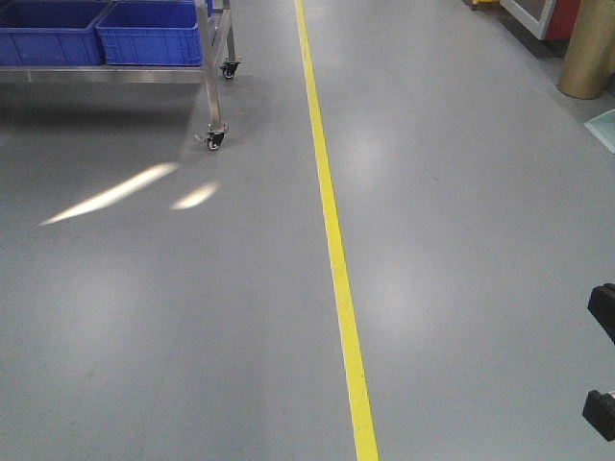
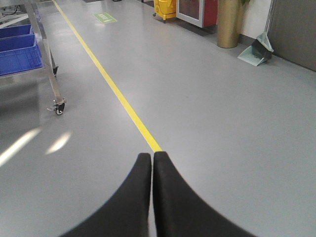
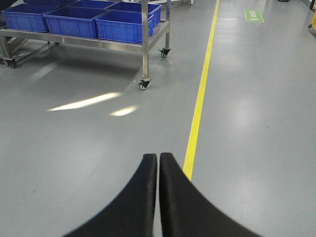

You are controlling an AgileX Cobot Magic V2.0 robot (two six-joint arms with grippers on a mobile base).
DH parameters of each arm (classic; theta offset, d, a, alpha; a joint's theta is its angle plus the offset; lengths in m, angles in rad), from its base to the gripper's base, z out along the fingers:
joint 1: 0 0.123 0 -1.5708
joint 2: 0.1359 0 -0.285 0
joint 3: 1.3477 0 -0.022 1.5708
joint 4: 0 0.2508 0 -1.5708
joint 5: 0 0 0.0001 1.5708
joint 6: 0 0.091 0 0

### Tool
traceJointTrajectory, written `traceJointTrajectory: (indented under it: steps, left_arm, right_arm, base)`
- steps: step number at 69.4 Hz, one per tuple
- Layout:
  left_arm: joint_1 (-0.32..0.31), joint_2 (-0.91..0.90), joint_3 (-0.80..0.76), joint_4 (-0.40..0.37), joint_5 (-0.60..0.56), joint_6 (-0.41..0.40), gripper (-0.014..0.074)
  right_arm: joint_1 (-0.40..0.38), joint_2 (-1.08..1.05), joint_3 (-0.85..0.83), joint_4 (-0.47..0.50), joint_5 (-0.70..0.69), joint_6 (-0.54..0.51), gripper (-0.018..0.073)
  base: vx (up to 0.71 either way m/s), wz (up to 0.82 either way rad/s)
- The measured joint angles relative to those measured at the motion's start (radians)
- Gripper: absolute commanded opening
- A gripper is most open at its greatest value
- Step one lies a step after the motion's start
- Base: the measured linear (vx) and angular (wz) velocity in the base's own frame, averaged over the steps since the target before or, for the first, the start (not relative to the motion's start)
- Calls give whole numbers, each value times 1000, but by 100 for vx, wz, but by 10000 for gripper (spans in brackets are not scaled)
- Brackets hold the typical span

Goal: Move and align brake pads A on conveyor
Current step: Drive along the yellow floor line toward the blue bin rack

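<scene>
Neither the brake pads A nor the conveyor shows in any view; all three cameras look at a grey floor. My left gripper (image 2: 152, 155) hangs above the floor near a yellow line, its two black fingers pressed together with nothing between them. In the right wrist view my right gripper (image 3: 158, 156) is likewise shut and empty, just left of the same line. Two black pieces (image 1: 603, 365) poke in at the right edge of the front view; I cannot tell what they belong to.
A yellow floor line (image 1: 332, 230) runs away from me. A steel trolley on castors (image 3: 144, 64) carrying blue bins (image 3: 126, 24) stands at the left. A gold cylinder (image 2: 229, 22), a dustpan (image 2: 257, 52) and a yellow mop bucket (image 2: 165, 7) stand far right.
</scene>
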State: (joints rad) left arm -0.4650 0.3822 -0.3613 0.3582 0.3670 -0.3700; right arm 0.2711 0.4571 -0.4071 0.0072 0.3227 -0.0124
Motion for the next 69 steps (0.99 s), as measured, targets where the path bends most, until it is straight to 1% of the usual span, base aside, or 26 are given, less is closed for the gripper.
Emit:
traceJointTrajectory:
  steps: [19,40,54,69]
  left_arm:
    - [0,0,0,0,0,0,-6]
    - [0,0,0,0,0,0,-6]
    - [0,0,0,0,0,0,-6]
    - [0,0,0,0,0,0,-6]
  right_arm:
    - [0,0,0,0,0,0,-9]
    - [0,0,0,0,0,0,-9]
    - [0,0,0,0,0,0,-9]
    - [0,0,0,0,0,0,-9]
  base:
    - [24,3]
    - [9,15]
    - [3,51]
    - [0,87]
